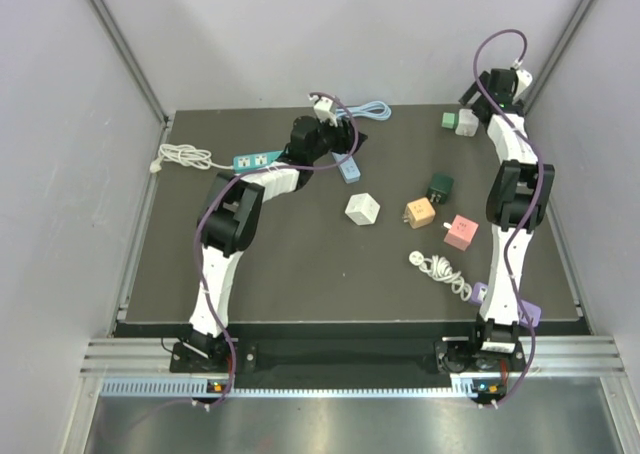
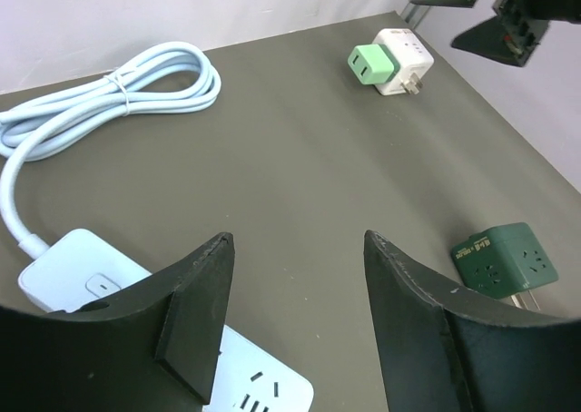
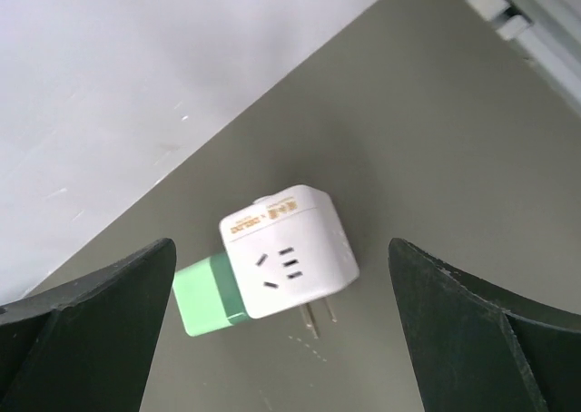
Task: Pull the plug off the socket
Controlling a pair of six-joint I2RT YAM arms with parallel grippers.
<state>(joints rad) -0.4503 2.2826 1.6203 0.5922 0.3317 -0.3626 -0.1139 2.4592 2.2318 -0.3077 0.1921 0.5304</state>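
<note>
Plug (image 1: 448, 120), green, sits at the far R of the worktop (image 1: 300, 264), mated to the white socket cube (image 1: 467, 123). No gap shows between them, so separation is judged not yet done. Status, L to R: a white cord (image 1: 180, 157) lies coiled at the far L edge and runs to a teal power strip (image 1: 256, 160); whether anything is plugged into it cannot be told at this res. Next, the left hand (image 2: 298, 240) hangs low beside a light-blue power strip (image 2: 82, 276), jaws apart w/ the strip's end and bare worktop showing between them, gripping nothing. Its L finger overlaps that strip in the wrist view; contact cannot be told. The strip's light-blue cord (image 2: 118, 94) lies bundled behind it. Mid-worktop holds loose adapter cubes: white (image 1: 362, 210), orange (image 1: 420, 214), dark green (image 1: 440, 185), pink (image 1: 461, 232). None is touched by either hand, and none appears involved. Far R: the right hand (image 3: 281, 244) hovers over the plug/socket pair, jaws spread wide. The pair lies framed between the fingers in the wrist view, touched by neither, so nothing is gripped. The socket cube lies on its side, its own pins exposed, plug on its L face as that view shows it. Est. progress: approach only, R side lined up. Remaining, as judged: close on the plug, restrain the socket cube (prob. w/ the other hand), pull the two apart.
</note>
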